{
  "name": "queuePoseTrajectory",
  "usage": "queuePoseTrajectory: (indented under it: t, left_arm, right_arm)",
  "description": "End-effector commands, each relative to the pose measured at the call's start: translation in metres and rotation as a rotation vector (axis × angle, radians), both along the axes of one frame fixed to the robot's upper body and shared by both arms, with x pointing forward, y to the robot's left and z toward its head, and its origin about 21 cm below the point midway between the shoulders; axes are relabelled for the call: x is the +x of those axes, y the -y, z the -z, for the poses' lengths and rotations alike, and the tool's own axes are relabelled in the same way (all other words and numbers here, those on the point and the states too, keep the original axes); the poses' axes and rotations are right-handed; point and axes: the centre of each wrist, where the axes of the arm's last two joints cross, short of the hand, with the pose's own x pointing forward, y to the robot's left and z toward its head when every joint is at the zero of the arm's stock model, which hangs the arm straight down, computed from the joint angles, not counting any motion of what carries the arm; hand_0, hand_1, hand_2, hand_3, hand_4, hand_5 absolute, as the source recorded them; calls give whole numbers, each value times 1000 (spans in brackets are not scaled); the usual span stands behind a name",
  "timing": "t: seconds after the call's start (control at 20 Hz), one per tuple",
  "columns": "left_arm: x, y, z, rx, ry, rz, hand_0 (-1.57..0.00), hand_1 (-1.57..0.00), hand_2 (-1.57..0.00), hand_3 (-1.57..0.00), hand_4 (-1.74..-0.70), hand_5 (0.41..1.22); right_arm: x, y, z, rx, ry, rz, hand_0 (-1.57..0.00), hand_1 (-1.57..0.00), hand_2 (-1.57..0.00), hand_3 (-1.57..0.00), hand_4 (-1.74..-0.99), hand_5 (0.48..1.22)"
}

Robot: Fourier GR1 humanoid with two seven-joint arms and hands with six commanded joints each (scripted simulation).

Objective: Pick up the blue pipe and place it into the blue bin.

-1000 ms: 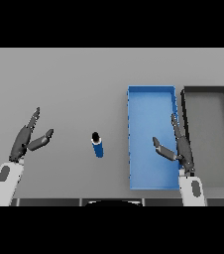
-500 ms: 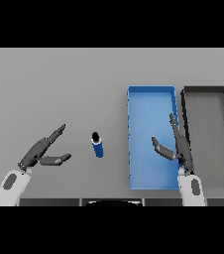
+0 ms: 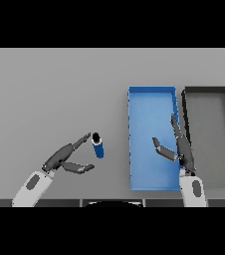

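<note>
Closing in, left robot hand [image 3: 64, 159] now reaches the upright blue pipe [image 3: 98, 145] mid-counter, fingers spread, nothing grasped; lift and blue bin [image 3: 152, 92] drop remain. Right robot hand [image 3: 176, 147] hovers open.

Blue pipe and blue bin, both on the grey desk.

Blue pipe [image 3: 98, 146]: short blue cylinder with a dark top end, standing roughly upright, left of the bin and well apart from it. Blue bin [image 3: 132, 139]: long shallow rectangular tray, bright blue walls and floor, long side running away from the viewer, sitting right of centre. Nothing lies on the part of its floor that shows; the near right part is hidden. Pipe sits level with the bin's near half.
</note>
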Motion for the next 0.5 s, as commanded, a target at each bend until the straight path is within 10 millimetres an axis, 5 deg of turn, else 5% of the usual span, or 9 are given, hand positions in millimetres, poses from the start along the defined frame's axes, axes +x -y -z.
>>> queuePoseTrajectory:
  t: [0.0, 0.45]
  left_arm:
    - [2, 7, 4, -9, 6, 8, 1, 1, 1, 1, -1154, 459]
    - [24, 54, 23, 18, 14, -9, 1, 1, 1, 1, -1062, 425]
  right_arm:
    - [-3, 1, 0, -3, 3, -4, 1, 1, 1, 1, -1214, 624]
    - [-5, 5, 3, -3, 11, 13, 1, 1, 1, 1, -1222, 642]
